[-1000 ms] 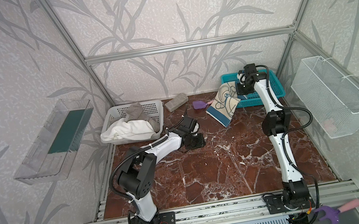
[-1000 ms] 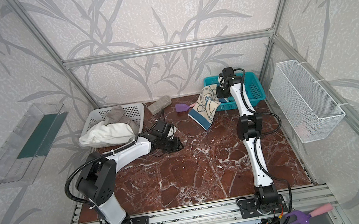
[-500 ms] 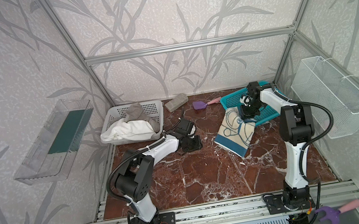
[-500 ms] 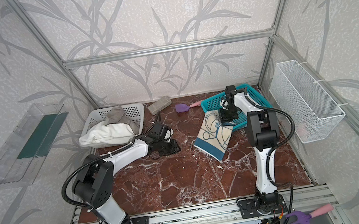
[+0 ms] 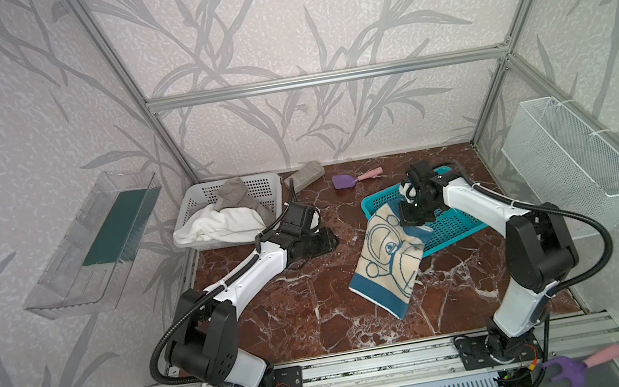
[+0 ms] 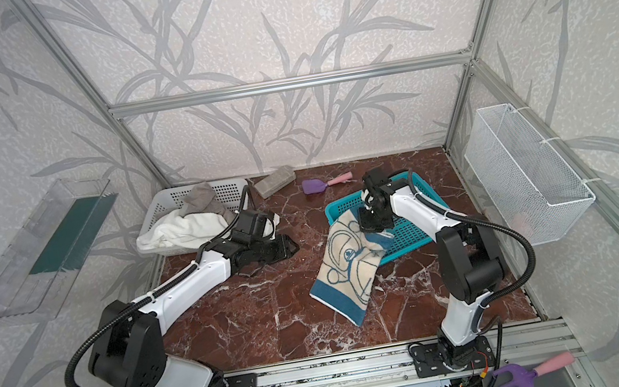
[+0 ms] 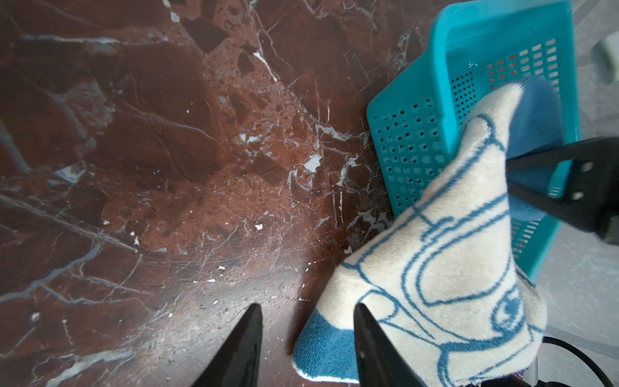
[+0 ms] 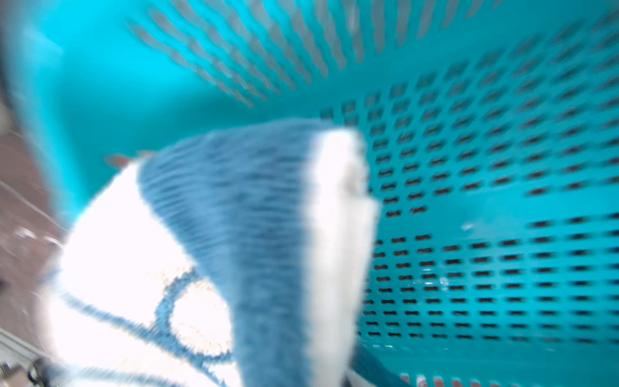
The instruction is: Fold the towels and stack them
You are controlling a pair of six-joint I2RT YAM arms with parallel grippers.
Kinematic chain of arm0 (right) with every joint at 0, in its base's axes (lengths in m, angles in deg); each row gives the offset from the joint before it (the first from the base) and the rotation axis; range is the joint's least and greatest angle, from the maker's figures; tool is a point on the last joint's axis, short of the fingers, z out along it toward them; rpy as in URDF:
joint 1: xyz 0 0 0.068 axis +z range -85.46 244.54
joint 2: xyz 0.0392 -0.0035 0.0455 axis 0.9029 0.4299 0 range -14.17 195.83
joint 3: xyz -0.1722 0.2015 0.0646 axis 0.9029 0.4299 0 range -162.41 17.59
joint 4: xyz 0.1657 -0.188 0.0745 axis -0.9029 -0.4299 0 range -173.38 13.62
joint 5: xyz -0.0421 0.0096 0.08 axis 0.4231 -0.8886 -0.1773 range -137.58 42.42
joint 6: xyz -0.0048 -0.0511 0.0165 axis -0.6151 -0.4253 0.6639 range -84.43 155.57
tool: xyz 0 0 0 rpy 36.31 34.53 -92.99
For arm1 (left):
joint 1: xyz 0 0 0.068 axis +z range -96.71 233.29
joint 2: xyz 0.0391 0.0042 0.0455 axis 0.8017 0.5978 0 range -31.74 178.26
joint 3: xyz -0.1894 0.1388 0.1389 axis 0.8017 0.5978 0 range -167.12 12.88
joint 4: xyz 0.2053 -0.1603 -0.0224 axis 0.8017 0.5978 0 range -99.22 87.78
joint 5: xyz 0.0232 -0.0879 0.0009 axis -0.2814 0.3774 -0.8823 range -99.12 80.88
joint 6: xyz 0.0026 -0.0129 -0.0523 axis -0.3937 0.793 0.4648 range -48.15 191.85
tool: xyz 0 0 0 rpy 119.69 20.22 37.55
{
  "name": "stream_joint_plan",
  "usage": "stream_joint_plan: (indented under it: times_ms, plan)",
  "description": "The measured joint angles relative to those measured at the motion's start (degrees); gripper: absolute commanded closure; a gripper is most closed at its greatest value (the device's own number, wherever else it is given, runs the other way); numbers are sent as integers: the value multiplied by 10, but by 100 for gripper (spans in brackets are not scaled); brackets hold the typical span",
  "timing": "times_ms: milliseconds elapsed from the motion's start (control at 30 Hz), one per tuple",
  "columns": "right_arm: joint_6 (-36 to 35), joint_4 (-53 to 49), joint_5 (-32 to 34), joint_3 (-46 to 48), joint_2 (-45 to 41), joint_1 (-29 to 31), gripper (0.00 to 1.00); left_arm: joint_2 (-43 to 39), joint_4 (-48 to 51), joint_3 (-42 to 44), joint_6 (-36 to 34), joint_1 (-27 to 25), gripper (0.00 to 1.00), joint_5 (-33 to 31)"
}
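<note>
Clock laid over the top views, twelve at the back wall. Right claw [image 5: 413,221] a little toward one o'clock from the middle of the counter [image 5: 297,314], jaws pinched tight on the blue upper hem of the cartoon towel [image 5: 383,260]. In the left wrist view, black fingers [image 7: 549,187] closed flat on that hem. Held end raised over the near-left corner of the teal basket [image 5: 457,221], cloth draped across the rim. From the grip outward, long axis of the towel slanting from one o'clock down to seven, lower blue border farthest from the claw and resting on bare marble, cartoon outline face up. Right wrist view blurred: only blue hem, pale pile and teal mesh legible.

Left claw [image 5: 330,239] at nine o'clock of the towel's raised end, low over the counter, tips aimed at three o'clock, toward the cloth. Fingers [image 7: 246,338] parted by a moderate gap, nothing between them but marble. Near the towel, apart from it in both top views.

Farther out, at ten o'clock: white basket [image 5: 256,184], plain white towel [image 5: 220,227] slumped over its near rim, grey-taupe towel [image 5: 234,193] crumpled on top, both unfolded. Grey block [image 5: 308,171] at eleven, just beside that basket.
</note>
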Motion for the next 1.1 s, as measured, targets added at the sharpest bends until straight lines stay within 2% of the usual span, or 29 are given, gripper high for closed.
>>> stream_joint_plan:
  times_ms: [167,333,633,833,1100]
  plan:
    - [0,-24,35,-88,-53,1,100,-16,-1,1,1,0,53,-1]
    - [4,-30,59,-100,-88,0,100,-29,-4,16,2,0,53,-1]
    - [2,-63,76,-200,-81,-7,100,-43,-7,46,11,0,53,-6]
    - [-9,-98,57,-274,-35,-49,100,-44,-7,46,10,0,53,-12]
    - [-43,-148,5,-335,30,-144,100,-53,-12,61,10,0,53,-23]
